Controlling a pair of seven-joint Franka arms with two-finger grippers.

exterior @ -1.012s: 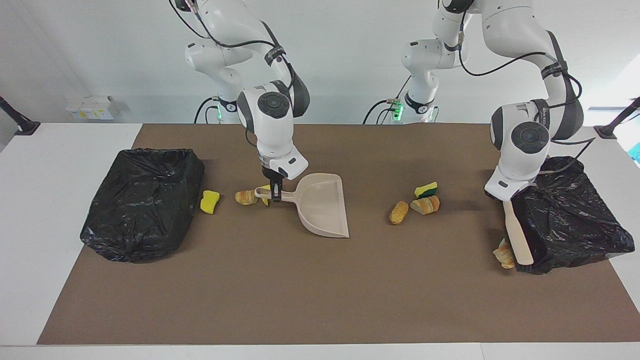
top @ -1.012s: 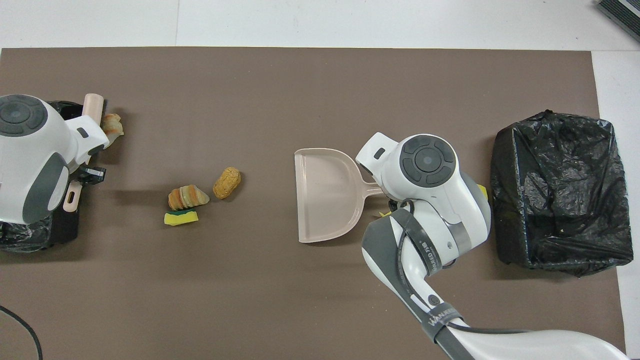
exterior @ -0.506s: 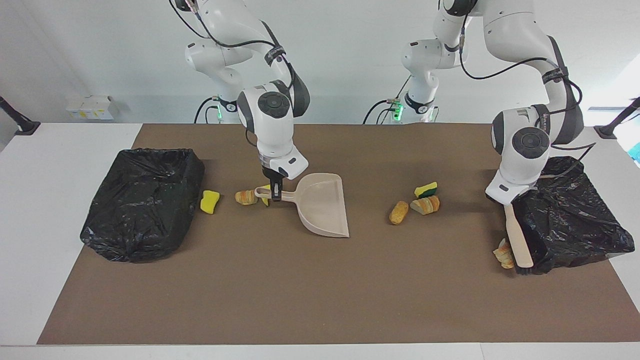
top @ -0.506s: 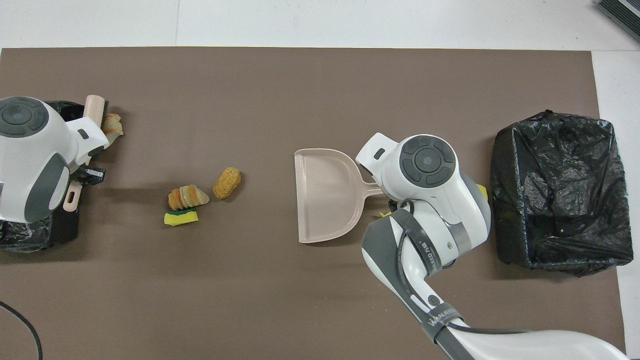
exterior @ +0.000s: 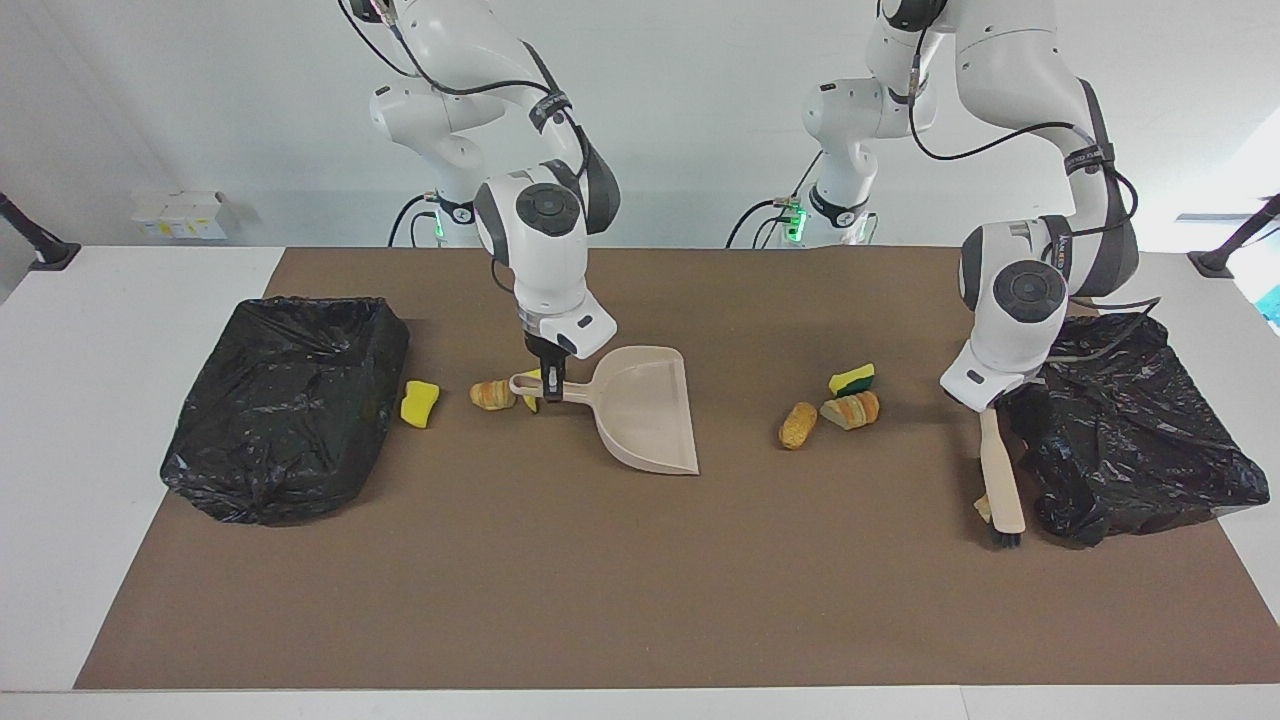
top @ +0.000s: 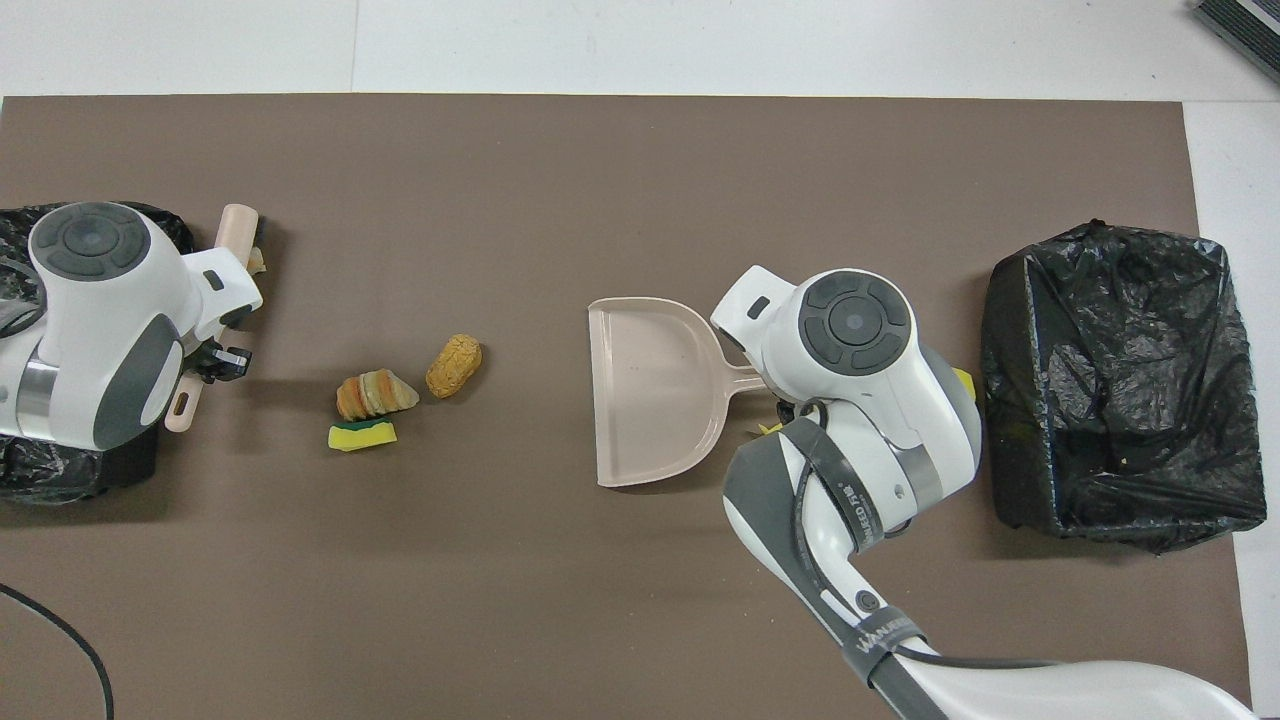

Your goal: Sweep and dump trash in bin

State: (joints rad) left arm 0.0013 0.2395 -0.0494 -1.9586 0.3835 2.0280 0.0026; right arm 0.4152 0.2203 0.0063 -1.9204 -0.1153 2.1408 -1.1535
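Observation:
My right gripper [exterior: 550, 385] is shut on the handle of the beige dustpan [exterior: 645, 415], which rests flat on the mat [top: 650, 395]. My left gripper [exterior: 985, 410] is shut on the beige brush [exterior: 1002, 475], bristles down on the mat [top: 238, 225]. A tan pastry [exterior: 983, 508] sits against the bristles, mostly hidden [top: 257, 260]. A green-backed sponge [exterior: 852, 380], a croissant [exterior: 852, 409] and a bread roll [exterior: 797, 424] lie between brush and dustpan. A croissant [exterior: 492, 394], a small yellow piece [exterior: 530, 378] and a yellow sponge [exterior: 420, 403] lie by the dustpan handle.
A black bag-lined bin [exterior: 285, 405] stands at the right arm's end of the table [top: 1120, 385]. A second black bag-lined bin [exterior: 1130, 420] stands at the left arm's end, right beside the brush. A brown mat [exterior: 640, 580] covers the table.
My left arm has slid the brush away from the bin toward the table's middle, pushing the pastry along, now mostly covered by the brush. The right arm and dustpan have not moved.

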